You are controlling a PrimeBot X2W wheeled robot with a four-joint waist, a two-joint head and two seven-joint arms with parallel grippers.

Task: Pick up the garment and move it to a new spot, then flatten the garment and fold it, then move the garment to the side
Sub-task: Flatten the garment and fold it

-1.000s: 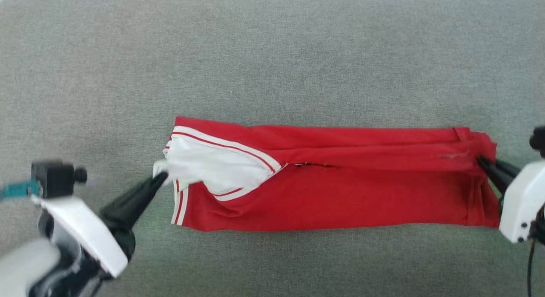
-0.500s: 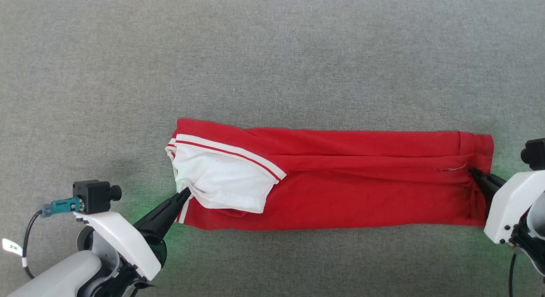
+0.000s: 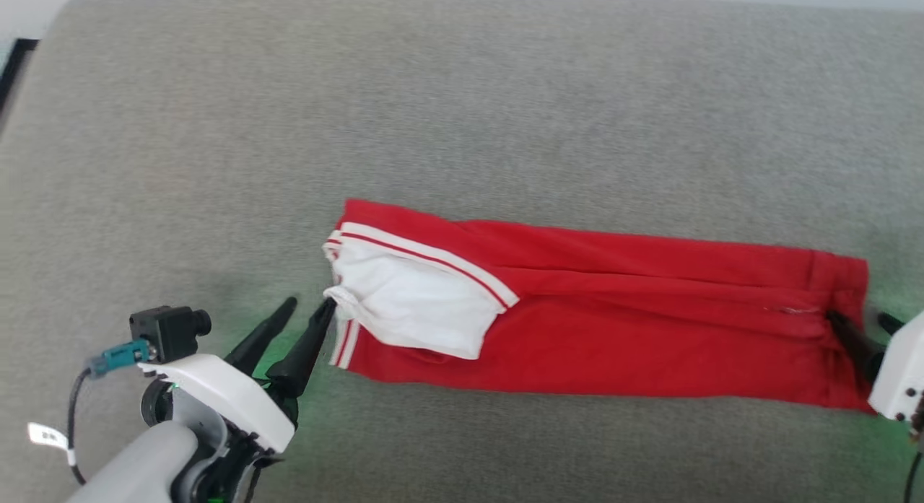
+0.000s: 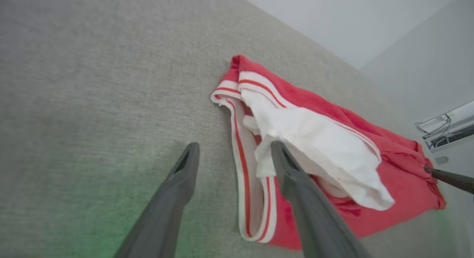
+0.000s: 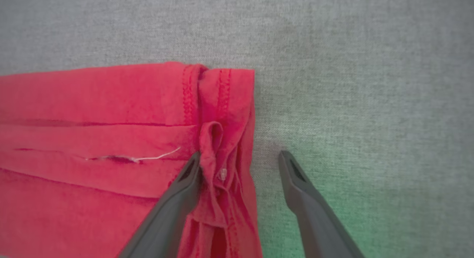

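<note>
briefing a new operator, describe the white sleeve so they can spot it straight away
A grey fabric surface carries one long, folded red garment. At its end beside the left gripper, the sleeve lies on top of the red cloth. It is the one broad white patch, bordered by red-and-white striped trim.

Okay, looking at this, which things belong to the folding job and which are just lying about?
Job in hand:
red jersey T-shirt, folded into a long strip
left gripper, open at the sleeve end
right gripper, open at the hem end

Just there:
grey fabric surface under the shirt
white rail with cables by the wall
</note>
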